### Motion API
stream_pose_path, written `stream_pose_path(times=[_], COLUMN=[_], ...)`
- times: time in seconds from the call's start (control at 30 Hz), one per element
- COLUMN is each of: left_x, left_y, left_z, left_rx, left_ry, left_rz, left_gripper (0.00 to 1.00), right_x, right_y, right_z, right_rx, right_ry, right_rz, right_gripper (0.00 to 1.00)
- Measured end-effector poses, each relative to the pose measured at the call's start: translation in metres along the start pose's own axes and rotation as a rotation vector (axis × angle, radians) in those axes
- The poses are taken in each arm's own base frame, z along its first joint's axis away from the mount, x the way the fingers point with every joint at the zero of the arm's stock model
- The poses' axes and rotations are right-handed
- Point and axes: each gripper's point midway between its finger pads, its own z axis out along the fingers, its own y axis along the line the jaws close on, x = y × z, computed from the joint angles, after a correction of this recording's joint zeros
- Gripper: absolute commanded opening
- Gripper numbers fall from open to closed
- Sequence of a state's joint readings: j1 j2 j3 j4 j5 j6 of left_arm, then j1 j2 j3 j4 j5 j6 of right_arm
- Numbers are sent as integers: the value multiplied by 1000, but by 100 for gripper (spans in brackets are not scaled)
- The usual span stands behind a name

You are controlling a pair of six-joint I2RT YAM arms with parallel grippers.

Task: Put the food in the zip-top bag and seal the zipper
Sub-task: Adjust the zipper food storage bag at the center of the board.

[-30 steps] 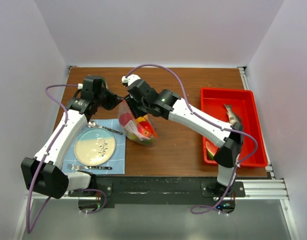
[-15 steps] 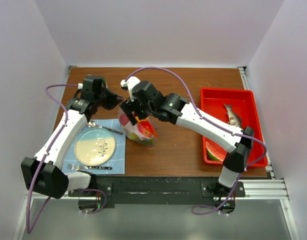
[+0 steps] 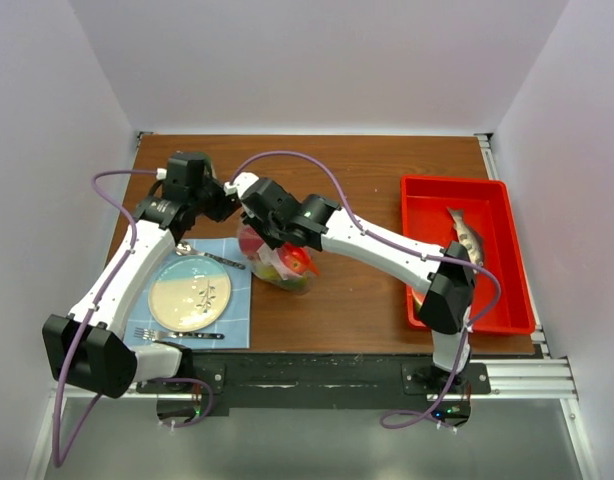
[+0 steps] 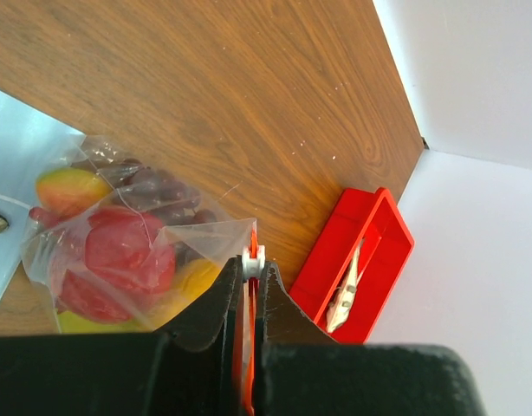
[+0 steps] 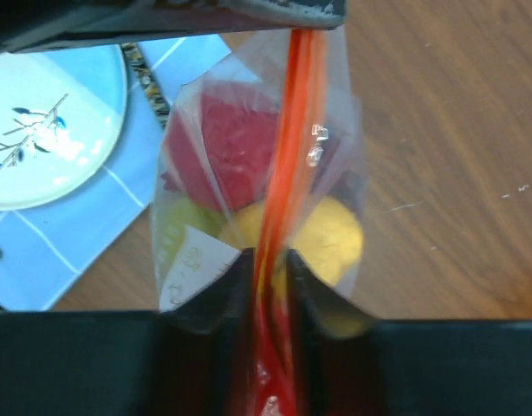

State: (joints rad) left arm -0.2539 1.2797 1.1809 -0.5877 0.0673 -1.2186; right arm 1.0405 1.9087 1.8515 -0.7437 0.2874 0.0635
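Note:
The zip-top bag hangs over the table's middle, holding food: a red apple, a yellow lemon, a green fruit and purple grapes. Its orange-red zipper is stretched between both grippers. My left gripper is shut on the strip's end, right behind the white slider. My right gripper is closing on the zipper further along, close to the left gripper. A silver fish lies in the red tray.
A cream plate sits on a blue mat at the near left, with a fork and a spoon beside it. The red tray stands at the right edge; my right arm's elbow hangs over its near corner.
My right gripper moved down a little and is now closing on the zipper. The left arm has stayed put.

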Motion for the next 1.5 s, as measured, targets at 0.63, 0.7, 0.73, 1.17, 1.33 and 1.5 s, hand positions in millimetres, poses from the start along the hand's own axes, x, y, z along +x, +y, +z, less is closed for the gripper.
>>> stream_pose_path(times=[0.63, 0.7, 0.73, 1.17, 1.33, 1.5], left_x=[-27, -20, -15, 27, 43, 61], left_y=[-73, -73, -71, -87, -77, -73], left_z=[-85, -94, -96, -157, -147, -157], left_rx=[616, 712, 755, 1348, 1386, 1441], left_ry=[-379, -412, -416, -363, -185, -118], left_rz=[587, 685, 736, 1011, 970, 1005], left_gripper=[63, 62, 62, 59, 61, 61], right_x=[6, 5, 5, 26, 23, 19], right_y=[-25, -27, -28, -30, -26, -20], right_z=[-81, -98, -104, -176, -194, -205], right_rx=[-2, -20, -25, -117, -166, -216], right_ry=[-52, -67, -72, -37, -44, -54], right_rz=[49, 66, 75, 139, 160, 170], right_gripper=[0, 0, 0, 0, 0, 0])
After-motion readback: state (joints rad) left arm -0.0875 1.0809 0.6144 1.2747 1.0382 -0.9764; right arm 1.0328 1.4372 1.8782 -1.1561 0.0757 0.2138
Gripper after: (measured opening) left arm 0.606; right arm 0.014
